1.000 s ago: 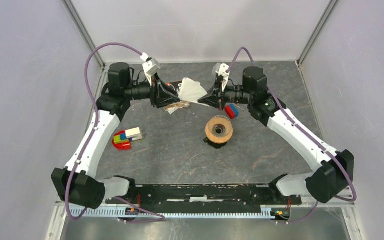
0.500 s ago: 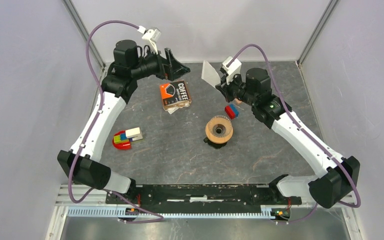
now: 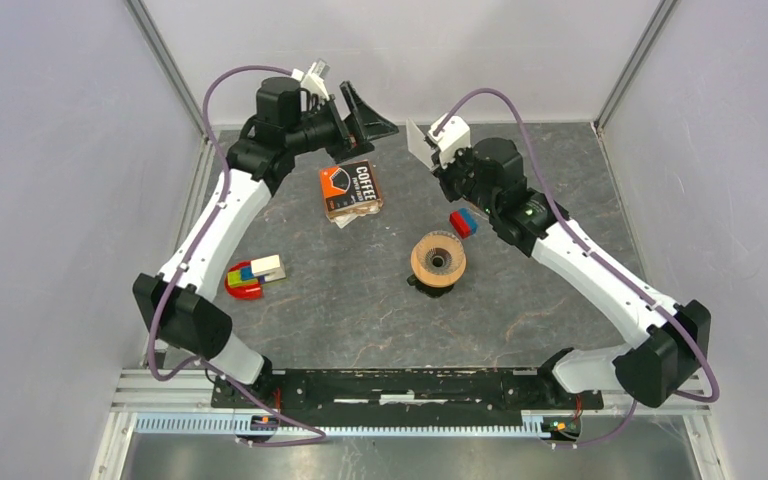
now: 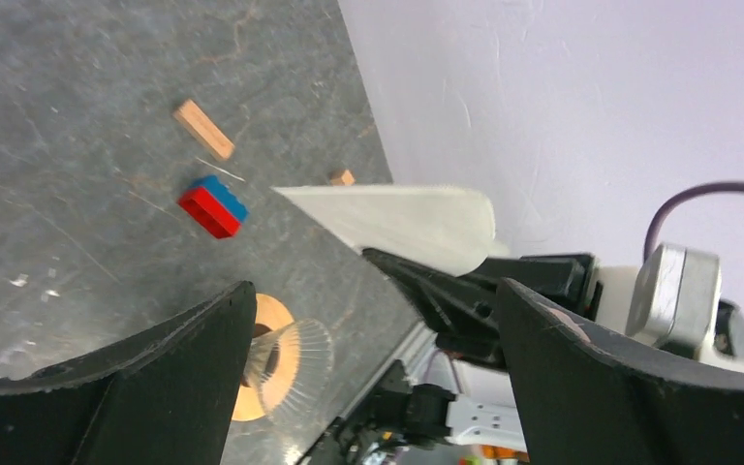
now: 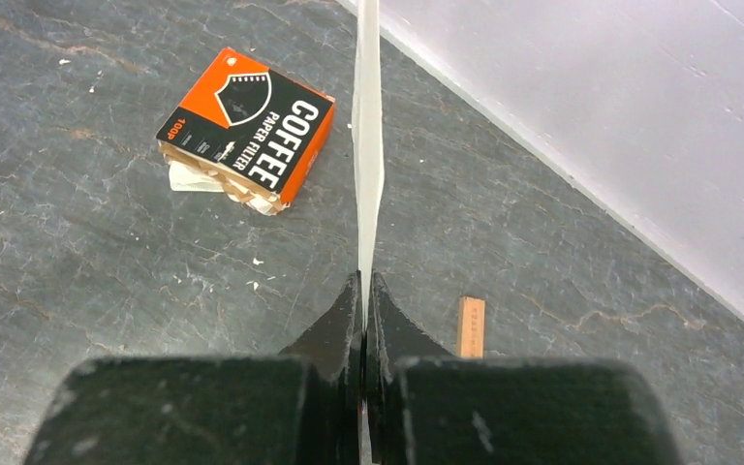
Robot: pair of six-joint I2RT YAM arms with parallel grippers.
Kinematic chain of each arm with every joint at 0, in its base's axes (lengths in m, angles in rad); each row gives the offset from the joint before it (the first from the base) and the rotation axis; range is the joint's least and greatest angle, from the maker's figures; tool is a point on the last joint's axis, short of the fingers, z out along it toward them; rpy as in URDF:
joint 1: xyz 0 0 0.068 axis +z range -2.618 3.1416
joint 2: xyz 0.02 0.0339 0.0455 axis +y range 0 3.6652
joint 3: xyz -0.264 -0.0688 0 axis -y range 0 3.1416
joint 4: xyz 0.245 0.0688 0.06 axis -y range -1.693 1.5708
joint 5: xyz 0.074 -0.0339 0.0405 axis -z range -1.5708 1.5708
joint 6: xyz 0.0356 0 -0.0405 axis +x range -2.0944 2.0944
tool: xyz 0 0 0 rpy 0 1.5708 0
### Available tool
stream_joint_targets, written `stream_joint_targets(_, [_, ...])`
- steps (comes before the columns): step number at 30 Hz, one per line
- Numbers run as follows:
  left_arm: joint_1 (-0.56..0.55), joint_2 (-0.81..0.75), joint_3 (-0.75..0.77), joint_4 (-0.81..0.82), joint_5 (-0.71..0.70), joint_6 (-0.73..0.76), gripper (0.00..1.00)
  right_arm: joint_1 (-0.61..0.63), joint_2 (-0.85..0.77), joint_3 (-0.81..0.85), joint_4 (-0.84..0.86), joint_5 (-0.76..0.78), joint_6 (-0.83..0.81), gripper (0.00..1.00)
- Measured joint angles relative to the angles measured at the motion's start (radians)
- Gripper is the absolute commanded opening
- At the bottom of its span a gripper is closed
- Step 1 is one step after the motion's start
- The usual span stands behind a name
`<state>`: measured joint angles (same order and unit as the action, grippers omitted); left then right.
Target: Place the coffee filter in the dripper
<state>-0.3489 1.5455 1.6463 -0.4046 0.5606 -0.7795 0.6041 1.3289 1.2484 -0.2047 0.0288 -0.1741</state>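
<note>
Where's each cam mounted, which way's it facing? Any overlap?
Top external: fixed above and behind the bases, looking down on the grey table; shows both whole arms, left gripper and right gripper.
Left wrist: on the left arm, facing across at the right gripper pinching the thin white paper coffee filter; own open fingers frame it.
Right wrist: looks along its own shut fingers, filter edge-on, down at the orange-and-black coffee filter packet.
Shared: filter in all three; packet in top and right wrist.

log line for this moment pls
right fingers: shut on coffee filter, in air | left fingers: open, empty | dripper: no filter yet
</note>
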Motion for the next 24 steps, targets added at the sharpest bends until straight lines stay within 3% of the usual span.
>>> stream_joint_targets(11, [-0.013,0.105,0.026,0.067,0.041,-0.218,0.92,0.105,0.046,0.000,0.002,0.118,-0.059,0.00])
stream_joint_targets(24, [-0.019,0.113,-0.083,0.183,0.102,-0.363,0.64,0.224,0.123,0.015,0.009,0.302,-0.123,0.00])
